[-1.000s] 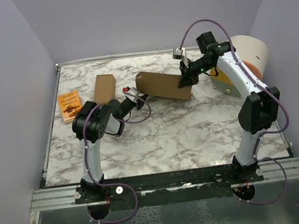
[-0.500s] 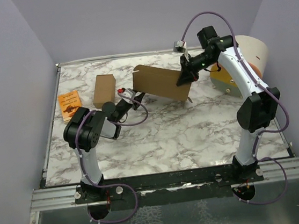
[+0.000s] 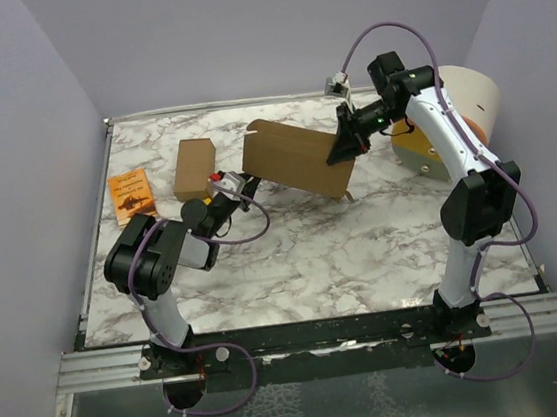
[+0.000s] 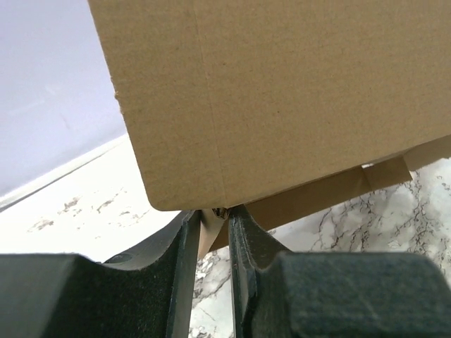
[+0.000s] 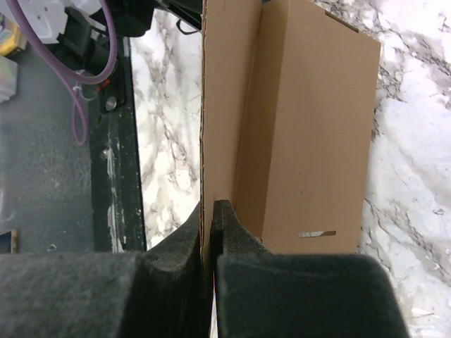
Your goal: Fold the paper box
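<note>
- Two claws gripped one paper box (image 3: 296,156), which sat tilted over the far middle of the tabletop (image 3: 364,249), between the arms.
- The left claw (image 3: 243,184) was at the box's lower left corner. In the left wrist view its fingers (image 4: 184,260) were nearly together, with a thin brown flap pinched between them.
- The right claw (image 3: 338,150) was clenched on the box's right end. In the right wrist view its fingers (image 5: 232,239) were pressed tight on a thin cardboard edge.
- The box filled most of the left wrist view and was cut off at the top and right, so its full outline was hidden there.
- The right wrist view looked along the box. One panel was seen edge-on, and a small slit showed near the bottom of the wide panel.
- Whether the box's lower edge touched the tabletop could not be told from above. A small tab poked out under its right corner.
- A narrow cardboard box (image 3: 194,168) stood just left of the paper box, apart from it.
- An orange booklet (image 3: 130,196) lay near the left edge, its print too small to read.
- A pale rolled object (image 3: 469,96) at the far right was partly hidden behind the right arm, and it was unclear what it was.
</note>
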Controlling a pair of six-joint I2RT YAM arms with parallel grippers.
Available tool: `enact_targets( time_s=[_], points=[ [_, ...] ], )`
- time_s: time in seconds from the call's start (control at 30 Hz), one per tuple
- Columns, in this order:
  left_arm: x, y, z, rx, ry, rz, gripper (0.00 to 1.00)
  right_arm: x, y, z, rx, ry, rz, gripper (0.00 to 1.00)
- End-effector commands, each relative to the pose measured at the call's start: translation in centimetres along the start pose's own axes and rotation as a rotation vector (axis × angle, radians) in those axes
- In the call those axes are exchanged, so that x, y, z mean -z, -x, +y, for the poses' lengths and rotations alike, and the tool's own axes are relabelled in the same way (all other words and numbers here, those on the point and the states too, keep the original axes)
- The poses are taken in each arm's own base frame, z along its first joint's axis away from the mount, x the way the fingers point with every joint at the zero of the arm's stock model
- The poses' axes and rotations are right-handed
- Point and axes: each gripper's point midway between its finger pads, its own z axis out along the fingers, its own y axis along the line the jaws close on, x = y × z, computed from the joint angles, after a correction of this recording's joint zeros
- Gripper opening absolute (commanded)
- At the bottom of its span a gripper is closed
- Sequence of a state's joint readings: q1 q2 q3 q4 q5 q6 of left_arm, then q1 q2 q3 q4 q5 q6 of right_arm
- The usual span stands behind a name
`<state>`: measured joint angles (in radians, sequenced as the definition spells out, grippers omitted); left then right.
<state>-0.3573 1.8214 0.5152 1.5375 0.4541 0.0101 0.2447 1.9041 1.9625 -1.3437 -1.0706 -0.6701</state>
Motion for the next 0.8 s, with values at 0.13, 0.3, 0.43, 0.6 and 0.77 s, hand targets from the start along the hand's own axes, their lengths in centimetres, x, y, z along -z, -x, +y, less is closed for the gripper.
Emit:
enact_targets(
  time_s=[0.13,0.3,0.43,0.6,0.77],
  points=[
    [0.1,7.4,-1.0,-0.107,-0.042,-0.211,0.14,-1.0,0.8,1.3,-0.057,0.119,-0.067,0.01],
    [0.1,8.0,-1.1,-0.110,-0.047,-0.213,0.01,-1.2,0.9,1.5,-0.089,0.142,-0.084,0.01],
    [0.1,8.2,-1.0,-0.081,-0.046,-0.163,0.00,-1.4,1.1,1.4,-0.140,0.144,-0.098,0.01],
    [0.6,7.6,-1.4,-0.020,-0.059,-0.034,0.00,-1.5,1.4,0.9,-0.177,0.122,-0.100,0.01],
    [1.0,7.0,-1.6,0.045,-0.071,0.126,0.00,-0.8,2.6,0.8,-0.137,0.088,-0.113,0.03]
  ],
)
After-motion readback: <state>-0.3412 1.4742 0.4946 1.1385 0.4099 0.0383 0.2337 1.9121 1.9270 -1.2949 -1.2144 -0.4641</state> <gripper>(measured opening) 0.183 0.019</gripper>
